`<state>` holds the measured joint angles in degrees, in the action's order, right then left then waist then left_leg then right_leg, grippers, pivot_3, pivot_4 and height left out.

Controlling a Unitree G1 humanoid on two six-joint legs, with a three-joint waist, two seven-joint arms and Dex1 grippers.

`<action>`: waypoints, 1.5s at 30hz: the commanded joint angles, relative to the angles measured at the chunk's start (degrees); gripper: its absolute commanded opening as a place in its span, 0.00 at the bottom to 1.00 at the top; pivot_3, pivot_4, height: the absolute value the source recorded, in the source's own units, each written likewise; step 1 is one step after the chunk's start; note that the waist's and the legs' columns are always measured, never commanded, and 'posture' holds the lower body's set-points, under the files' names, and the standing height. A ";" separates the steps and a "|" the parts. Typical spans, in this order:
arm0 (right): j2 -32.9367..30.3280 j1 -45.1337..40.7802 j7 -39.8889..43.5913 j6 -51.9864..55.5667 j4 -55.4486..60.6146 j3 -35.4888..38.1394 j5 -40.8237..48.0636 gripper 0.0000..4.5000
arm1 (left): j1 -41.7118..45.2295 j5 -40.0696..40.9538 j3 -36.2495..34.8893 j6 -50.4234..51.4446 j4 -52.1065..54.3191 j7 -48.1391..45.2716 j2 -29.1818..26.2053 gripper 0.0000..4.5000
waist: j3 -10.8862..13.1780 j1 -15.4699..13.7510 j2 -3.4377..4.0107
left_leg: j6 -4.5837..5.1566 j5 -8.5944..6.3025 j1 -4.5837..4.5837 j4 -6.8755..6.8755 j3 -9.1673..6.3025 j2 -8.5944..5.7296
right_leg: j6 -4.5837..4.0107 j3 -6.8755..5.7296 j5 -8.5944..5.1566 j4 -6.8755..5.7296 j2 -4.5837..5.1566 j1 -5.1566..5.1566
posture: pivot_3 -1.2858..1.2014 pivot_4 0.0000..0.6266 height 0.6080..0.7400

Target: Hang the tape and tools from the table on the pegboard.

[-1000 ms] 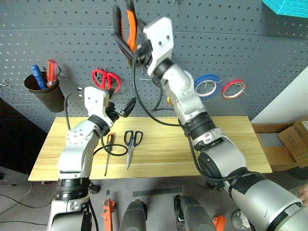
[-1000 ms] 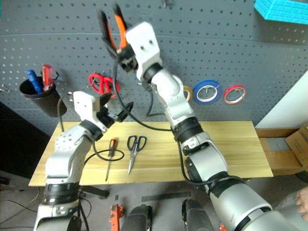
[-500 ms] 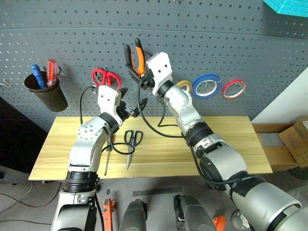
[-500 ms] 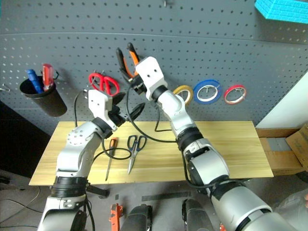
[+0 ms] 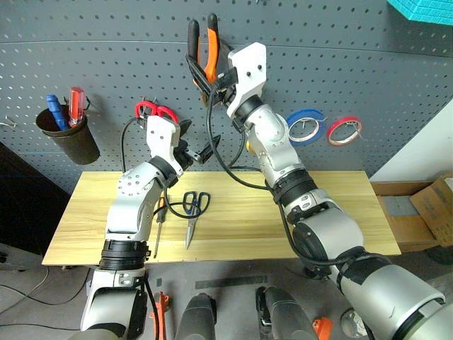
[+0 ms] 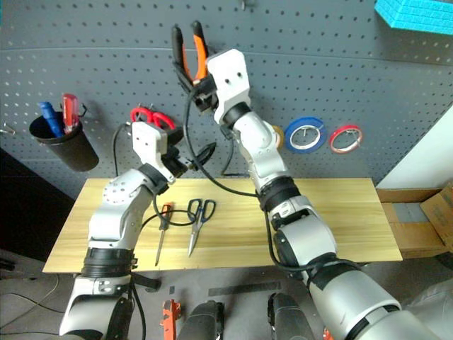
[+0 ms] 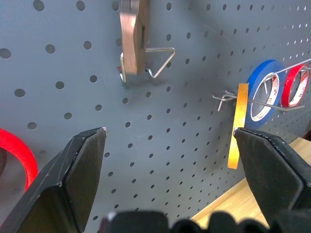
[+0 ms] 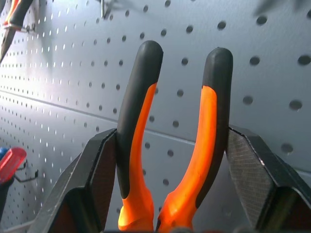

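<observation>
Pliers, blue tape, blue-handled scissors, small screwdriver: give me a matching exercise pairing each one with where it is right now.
Things:
1. pliers
2. blue tape
3. blue-handled scissors
4. small screwdriver

Places:
A. hanging on a pegboard hook, beside the thin red roll
B. lying on the table, at the left arm's elbow
C. held up in the right gripper, handles pointing up
D. lying on the table, blades toward the near edge

Pairs: 1-C, 2-A, 3-D, 4-B

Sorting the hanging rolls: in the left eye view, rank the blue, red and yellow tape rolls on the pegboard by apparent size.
1. Blue roll, largest.
2. Red roll, smaller.
3. Yellow roll: mostly hidden behind the right arm, so its rank is unsure.
</observation>
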<state>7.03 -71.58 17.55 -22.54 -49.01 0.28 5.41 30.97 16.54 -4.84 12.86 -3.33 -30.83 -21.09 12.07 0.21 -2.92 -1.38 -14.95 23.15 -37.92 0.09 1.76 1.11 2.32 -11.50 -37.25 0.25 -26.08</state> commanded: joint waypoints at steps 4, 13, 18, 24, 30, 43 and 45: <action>-0.05 -3.08 0.07 1.94 8.45 0.76 1.89 0.64 | 1.73 0.03 -0.64 -1.84 0.65 -0.47 -0.48 1.00 | 0.00 -0.01 0.00 | 0.00 0.00 0.00 -0.02 0.00 -0.01 | 0.00 0.00 0.00 -0.04 0.00 0.00 | 0.55 0.22 1.00; -1.21 -2.39 -3.76 -1.61 3.41 -0.09 -2.58 0.64 | 1.60 0.44 -0.75 -1.08 1.83 -0.48 -0.87 1.00 | 0.00 -0.03 0.00 | 0.00 0.00 -0.03 -0.06 0.01 -0.02 | 0.00 0.01 0.00 -0.16 0.00 0.00 | 0.55 0.24 1.00; -1.53 -1.54 -8.58 -5.34 -5.80 -1.13 -6.59 0.64 | 0.56 0.89 -0.50 0.53 3.71 -0.53 -1.00 1.00 | 0.01 0.00 0.00 | 0.00 0.01 -0.09 -0.07 0.04 -0.05 | -0.01 0.04 -0.01 -0.26 0.01 0.01 | 0.56 0.28 1.00; -0.25 0.91 -9.58 -1.19 -14.37 -1.37 -7.24 0.64 | -0.41 1.04 -0.74 2.51 5.21 -0.65 -1.62 1.00 | 0.04 0.01 0.04 | 0.00 0.01 -0.13 -0.05 0.00 -0.03 | -0.09 0.02 -0.06 -0.39 -0.01 -0.01 | 0.56 0.32 1.00; -1.44 3.42 -8.99 3.12 -15.88 -2.44 -8.77 0.64 | -1.38 1.09 -1.00 3.20 6.11 -0.24 -1.86 1.00 | 0.06 -0.04 0.07 | 0.02 0.01 -0.44 -0.07 -0.05 -0.03 | -0.11 0.00 -0.08 -0.39 -0.08 0.32 | 0.56 0.32 1.00; -7.82 13.36 -1.86 18.15 9.35 -1.21 -5.56 0.99 | -7.25 0.85 -1.68 7.31 9.72 6.26 0.63 1.00 | 0.14 -0.13 0.20 | 0.09 0.05 -0.93 -0.06 -0.15 -0.05 | -0.20 -0.03 -0.17 -0.39 -0.20 0.80 | 0.54 0.29 1.00; -9.04 17.89 0.47 24.26 21.17 -2.05 -4.50 0.99 | -9.94 0.82 -1.33 8.67 11.81 7.33 1.25 1.00 | 0.16 -0.11 0.23 | 0.09 0.05 -0.85 -0.05 -0.27 0.00 | -0.18 -0.06 -0.19 -0.40 -0.19 0.78 | 0.54 0.29 1.00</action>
<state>-1.01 -55.43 15.88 -2.88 -39.49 -1.41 -0.83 22.09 16.82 -5.47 20.73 4.24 -24.77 -20.00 12.23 0.09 -2.68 -1.29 -14.90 22.37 -37.98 -0.18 1.76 0.93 2.27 -11.70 -37.65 0.07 -25.34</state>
